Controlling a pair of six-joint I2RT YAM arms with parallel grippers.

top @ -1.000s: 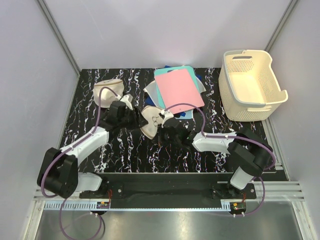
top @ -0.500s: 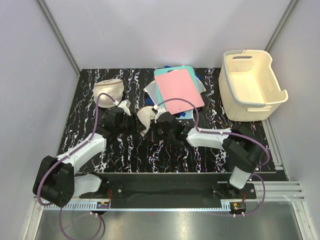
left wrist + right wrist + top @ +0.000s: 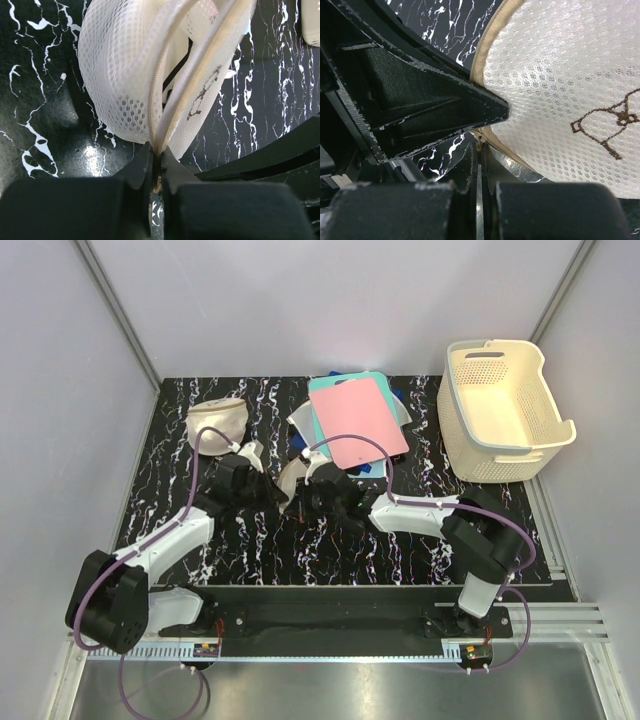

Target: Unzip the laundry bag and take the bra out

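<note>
The laundry bag (image 3: 291, 476) stands on edge between my two grippers, a cream mesh dome with a dark squiggle (image 3: 202, 95) on its face. In the left wrist view its rim zipper (image 3: 165, 100) gapes a little, with a dark slit behind it. My left gripper (image 3: 159, 150) is shut on the zipper rim at the bag's lower edge (image 3: 275, 496). The right gripper (image 3: 480, 145) is shut on the small zipper pull at the tan rim (image 3: 308, 495), right beside the left gripper's fingers (image 3: 430, 110). The bra is hidden.
A second plain cream pouch (image 3: 217, 420) lies at the back left. A pink sheet (image 3: 357, 420) on a stack of flat items sits behind the bag. A cream laundry basket (image 3: 500, 410) stands at the back right. The table is black marble-patterned (image 3: 250, 550).
The right gripper carried the bag left and back toward the left arm. The left gripper, open before, has shut on the bag's zipper rim.
</note>
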